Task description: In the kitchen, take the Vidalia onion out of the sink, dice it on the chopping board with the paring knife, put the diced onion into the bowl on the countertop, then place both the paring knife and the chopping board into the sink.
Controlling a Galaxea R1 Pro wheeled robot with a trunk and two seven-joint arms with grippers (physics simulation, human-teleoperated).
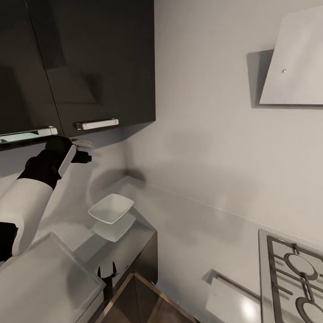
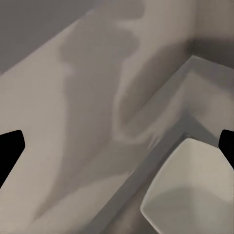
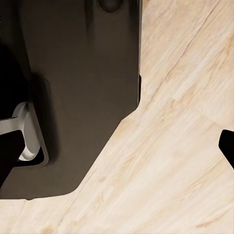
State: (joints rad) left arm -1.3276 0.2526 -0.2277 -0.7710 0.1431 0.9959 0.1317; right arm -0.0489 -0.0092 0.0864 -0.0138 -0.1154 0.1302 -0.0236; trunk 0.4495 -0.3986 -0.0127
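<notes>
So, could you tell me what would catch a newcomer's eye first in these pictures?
Probably the left arm's gripper, raised just under the glossy black upper cabinets with chrome handles. Below it, the white squarish bowl sits on the mirror-like countertop by the wall corner. At lower right, a hob edges in.

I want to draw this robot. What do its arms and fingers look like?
The left arm has a fat, smooth white shell, round like a tube, then a black wrist part. Its left gripper is black with a pale grey piece on top. In the wrist views the fingers are plain flat black tips with angled ends. No cables or markings are visible.
</notes>
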